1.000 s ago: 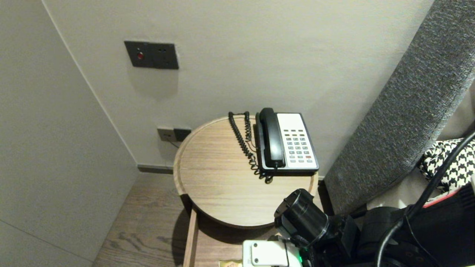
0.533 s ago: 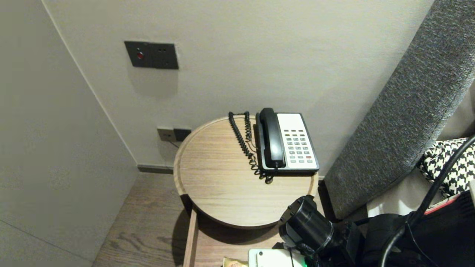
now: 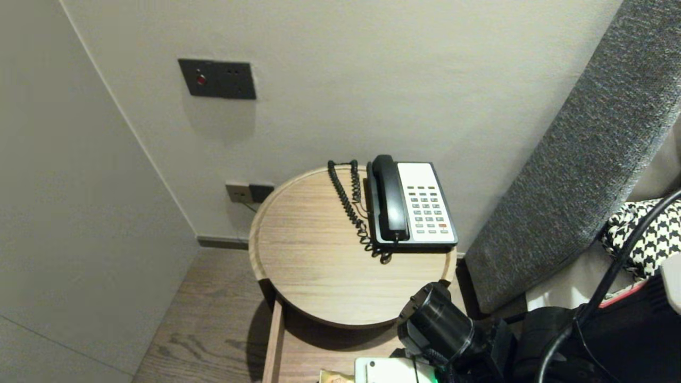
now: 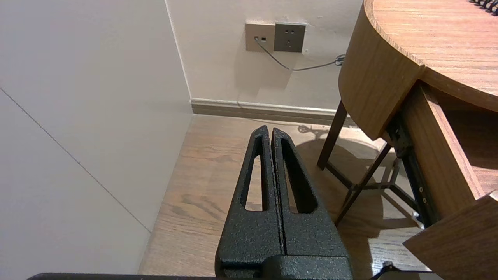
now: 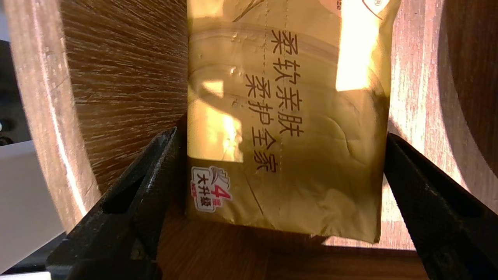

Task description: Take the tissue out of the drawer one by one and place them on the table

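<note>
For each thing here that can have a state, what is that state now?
Drawer, pulled open.
Handset, resting on the telephone.
Tissue pack, lying flat in the drawer.
Right gripper, open around the tissue pack.
Left gripper, shut, holding nothing.
Wall outlet, cable plugged in.

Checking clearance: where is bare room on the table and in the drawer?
Round wooden tabletop: bare left of the black coiled cord and in front of the black desk phone. Wooden drawer: crowded, gold tissue pack between the right gripper's open jaws. Left gripper hangs over bare floor.

A telephone sits on the round wooden table.
</note>
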